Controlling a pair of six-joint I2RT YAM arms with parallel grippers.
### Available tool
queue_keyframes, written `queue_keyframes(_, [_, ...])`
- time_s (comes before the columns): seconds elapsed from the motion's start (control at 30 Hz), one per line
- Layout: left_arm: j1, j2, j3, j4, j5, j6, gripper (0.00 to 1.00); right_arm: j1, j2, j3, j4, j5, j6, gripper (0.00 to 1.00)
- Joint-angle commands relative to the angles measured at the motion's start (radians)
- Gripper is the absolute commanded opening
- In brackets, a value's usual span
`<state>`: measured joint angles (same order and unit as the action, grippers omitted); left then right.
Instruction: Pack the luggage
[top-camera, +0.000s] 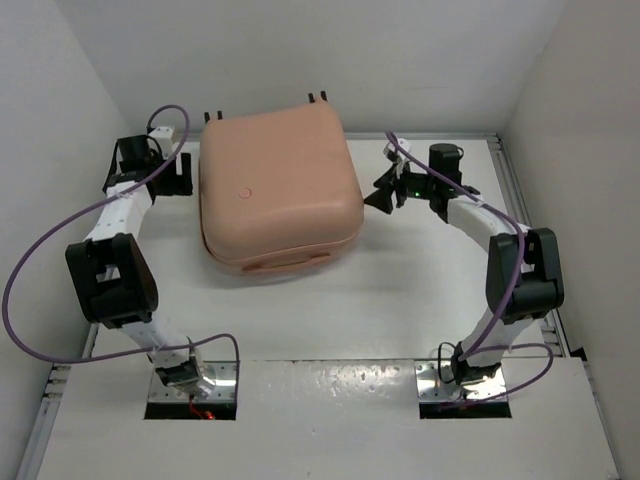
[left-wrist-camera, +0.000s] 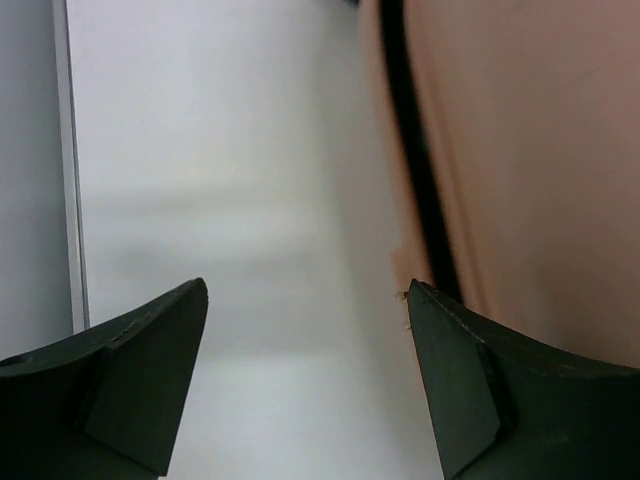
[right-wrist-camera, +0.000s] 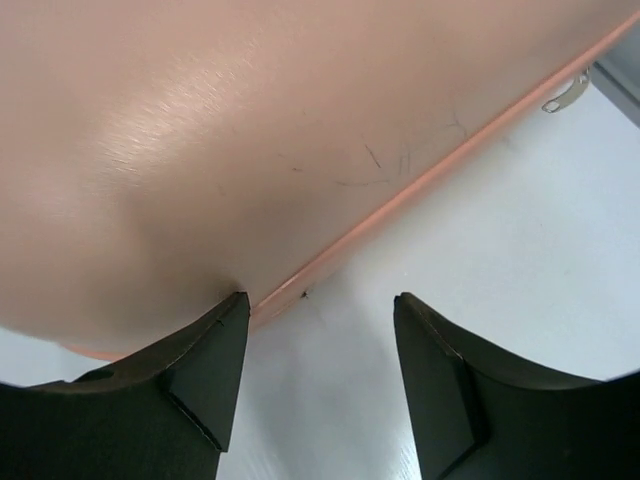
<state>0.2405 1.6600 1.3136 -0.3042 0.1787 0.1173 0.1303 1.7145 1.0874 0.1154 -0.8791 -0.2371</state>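
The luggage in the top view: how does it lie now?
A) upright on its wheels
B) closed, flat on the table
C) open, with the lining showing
B: the luggage shows only its closed pink shell, lying flat on the table.

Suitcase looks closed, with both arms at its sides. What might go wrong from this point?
1. The right gripper is open, with one finger right at the luggage rim. A sideways move would probably shove the case across the smooth table rather than grip it.
2. The left gripper is open beside the dark seam. Closing there may slip off the rounded shell or catch in the seam.
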Motion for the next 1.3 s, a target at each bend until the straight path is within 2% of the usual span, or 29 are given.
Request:
queue_keyframes(0.0, [0.014, 0.047, 0.055, -0.118, -0.050, -0.030, 0.87, 0.054, 0.013, 0.022, -0.039, 0.121, -0.036, 0.60])
queue_keyframes(0.13, [0.003, 0.153, 0.151, -0.109, -0.105, -0.099, 0.87, 0.081, 0.106, 0.075, 0.070, 0.338, 0.114, 0.59])
queue_keyframes(0.27, [-0.056, 0.317, 0.319, -0.108, -0.093, -0.114, 0.87, 0.081, 0.207, 0.187, 0.038, 0.359, 0.156, 0.58])
queue_keyframes(0.33, [-0.088, 0.417, 0.393, -0.108, -0.041, -0.100, 0.87, 0.083, 0.224, 0.178, 0.102, 0.296, 0.150, 0.58])
queue_keyframes(0.37, [-0.101, 0.452, 0.471, -0.125, -0.024, -0.100, 0.87, 0.088, 0.229, 0.168, 0.133, 0.201, 0.147, 0.58])
queue_keyframes(0.43, [-0.110, 0.516, 0.541, -0.125, 0.106, -0.114, 0.87, 0.088, 0.224, 0.155, 0.170, 0.129, 0.148, 0.58])
queue_keyframes(0.47, [-0.119, 0.564, 0.591, -0.125, 0.148, -0.125, 0.87, 0.088, 0.221, 0.137, 0.182, 0.033, 0.162, 0.58])
queue_keyframes(0.6, [-0.188, 0.633, 0.660, -0.072, 0.329, -0.105, 0.87, 0.107, 0.169, 0.054, 0.234, -0.142, 0.148, 0.56])
queue_keyframes(0.67, [-0.231, 0.643, 0.685, -0.062, 0.407, -0.079, 0.87, 0.117, 0.123, -0.015, 0.263, -0.217, 0.121, 0.56])
queue_keyframes(0.8, [-0.343, 0.640, 0.679, -0.050, 0.459, -0.018, 0.87, 0.149, 0.047, -0.089, 0.198, -0.310, 0.019, 0.55])
queue_keyframes(0.83, [-0.375, 0.629, 0.664, -0.036, 0.459, -0.007, 0.87, 0.172, 0.018, -0.098, 0.181, -0.316, -0.032, 0.55])
queue_keyframes(0.87, [-0.386, 0.595, 0.641, -0.020, 0.459, 0.004, 0.88, 0.183, -0.004, -0.107, 0.094, -0.323, -0.069, 0.55])
queue_keyframes(0.9, [-0.397, 0.572, 0.575, 0.049, 0.459, -0.017, 0.89, 0.216, -0.022, -0.106, 0.057, -0.336, -0.191, 0.55])
queue_keyframes(0.97, [-0.397, 0.502, 0.530, 0.105, 0.394, -0.033, 0.91, 0.245, -0.032, -0.098, -0.030, -0.334, -0.246, 0.55])
queue_keyframes(1.03, [-0.383, 0.460, 0.489, 0.202, 0.311, -0.079, 0.92, 0.294, -0.024, -0.093, -0.036, -0.317, -0.283, 0.55])
queue_keyframes(1.07, [-0.373, 0.439, 0.489, 0.236, 0.218, -0.097, 0.92, 0.305, -0.007, -0.087, 0.010, -0.296, -0.280, 0.55])
queue_keyframes(1.13, [-0.347, 0.376, 0.489, 0.327, 0.100, -0.163, 0.95, 0.341, 0.014, -0.080, 0.105, -0.220, -0.219, 0.57])
queue_keyframes(1.17, [-0.319, 0.353, 0.489, 0.355, -0.026, -0.180, 0.97, 0.373, 0.051, -0.072, 0.198, -0.192, -0.133, 0.58])
queue_keyframes(1.2, [-0.304, 0.328, 0.489, 0.379, -0.083, -0.192, 1.00, 0.383, 0.065, -0.057, 0.284, -0.170, -0.089, 0.58])
queue_keyframes(1.23, [-0.288, 0.278, 0.489, 0.402, -0.129, -0.192, 1.00, 0.388, 0.079, -0.032, 0.326, -0.117, 0.038, 0.58])
queue_keyframes(1.27, [-0.253, 0.250, 0.489, 0.446, -0.180, -0.203, 1.00, 0.402, 0.120, -0.018, 0.387, -0.100, 0.076, 0.60])
